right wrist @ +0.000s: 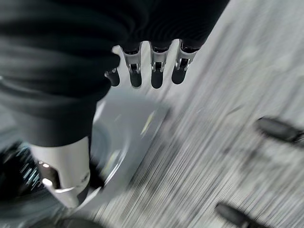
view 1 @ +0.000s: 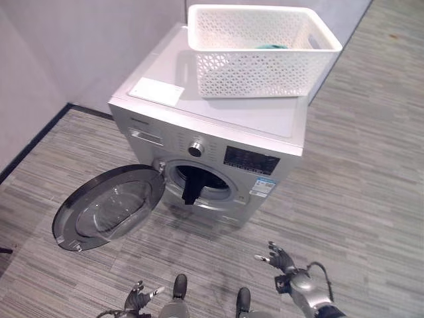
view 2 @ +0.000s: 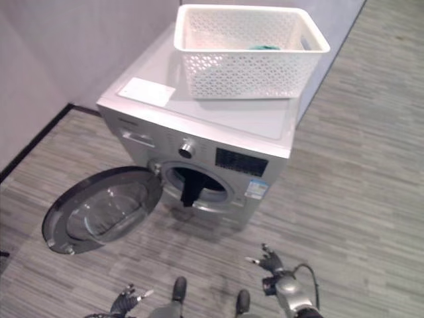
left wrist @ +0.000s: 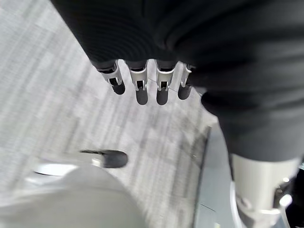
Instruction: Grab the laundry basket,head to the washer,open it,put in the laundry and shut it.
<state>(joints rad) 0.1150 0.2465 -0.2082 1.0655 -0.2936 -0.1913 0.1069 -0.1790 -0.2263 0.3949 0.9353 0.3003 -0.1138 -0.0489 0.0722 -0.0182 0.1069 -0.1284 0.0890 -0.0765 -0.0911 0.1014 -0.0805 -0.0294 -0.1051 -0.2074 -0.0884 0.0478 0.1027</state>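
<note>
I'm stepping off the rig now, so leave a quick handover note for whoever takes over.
Left hand and right hand: both open, empty, held low in front of the washer.
Laundry basket stands on the washer's top, something teal still inside.
Door is swung wide open; a dark garment hangs out over the drum's rim.
Done: basket carried over, door opened.
Left: load the rest, tuck in the garment, shut the door.
</note>
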